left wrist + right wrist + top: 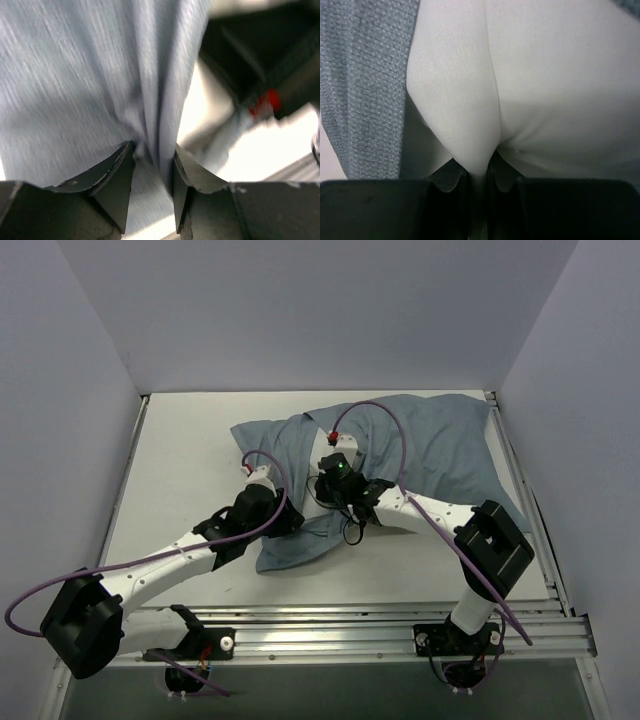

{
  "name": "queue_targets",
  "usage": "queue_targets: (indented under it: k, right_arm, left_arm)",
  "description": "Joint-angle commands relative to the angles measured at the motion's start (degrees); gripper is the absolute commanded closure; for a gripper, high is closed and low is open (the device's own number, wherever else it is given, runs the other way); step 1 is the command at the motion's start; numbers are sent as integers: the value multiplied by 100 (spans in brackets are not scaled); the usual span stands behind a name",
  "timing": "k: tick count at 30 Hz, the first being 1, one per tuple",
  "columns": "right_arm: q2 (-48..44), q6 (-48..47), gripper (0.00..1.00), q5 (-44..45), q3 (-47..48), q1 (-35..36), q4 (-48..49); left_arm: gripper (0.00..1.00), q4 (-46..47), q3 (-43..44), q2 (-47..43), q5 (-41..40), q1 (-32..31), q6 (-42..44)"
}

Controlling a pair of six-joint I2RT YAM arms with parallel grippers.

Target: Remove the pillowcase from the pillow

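Black fingers point(112, 175) of the left gripper point(154, 156) fill the bottom of the left wrist view, part open around a gathered fold of the pillowcase point(75, 90). The plain grey-blue cloth is bunched into tight creases between the two tips and fans out upward and to the left from them. Right of that fold, blurred, is the black body of the right arm point(250, 50) with a red mark point(265, 102) on it, above the pale table point(180, 470).

On the other wrist, the right gripper point(476, 167) has its tips pressed nearly together on a pinch of the pillow point(545, 85). Smooth white fabric is drawn into a crease that runs down into the narrow slot between them. Just left of the white bulge, touching it, hangs an edge of the grey-blue cover with a fine woven texture, so this part of the pillow lies uncovered.

From above, the two grippers meet near the middle of the table, the left one at the near-left part of the cloth, the right one just beside it and slightly farther back. The pillowcase lies crumpled from the table's middle to its far right corner, with a flap reaching toward the near edge between the arms. The pillow shows only as a pale patch near the right gripper in this view. Purple cables point(400, 450) loop over both arms, and a metal rail point(330, 625) runs along the near edge.
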Motion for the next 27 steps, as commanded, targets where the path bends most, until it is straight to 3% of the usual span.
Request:
queue_targets:
  k: [1,7,15,16,17,18,24,27]
  right_arm:
    - [-116,188,100,-187,101,-569,-112]
    - [-319,329,100,-494,741,-1122,55]
    - [-415,259,100,-767,1218,-1282,-138]
    - [-425,250,100,-784,1183,-1282,-139]
    - [-451,259,100,-810,1061,-1290,-139]
    - [-468,267,100,-811,981,-1290,-95]
    - [-521,408,100,-916,393,-1177,239]
    - [-486,434,100,-907,304,-1054,292]
  left_arm:
    - [58,-793,418,-287,183,-304,106]
    - [58,-1181,410,-445,-2,-594,53]
    - [64,-1427,366,-506,-371,-656,-167]
    - [59,-1366,392,-568,-328,-665,-167]
    - [43,-1226,419,-620,-327,-674,-184]
    - [38,-1155,497,-734,-336,-683,-184]
    - [13,-1136,1279,-535,-836,-700,61]
    - [11,-1207,1842,-79,-1240,-692,202]
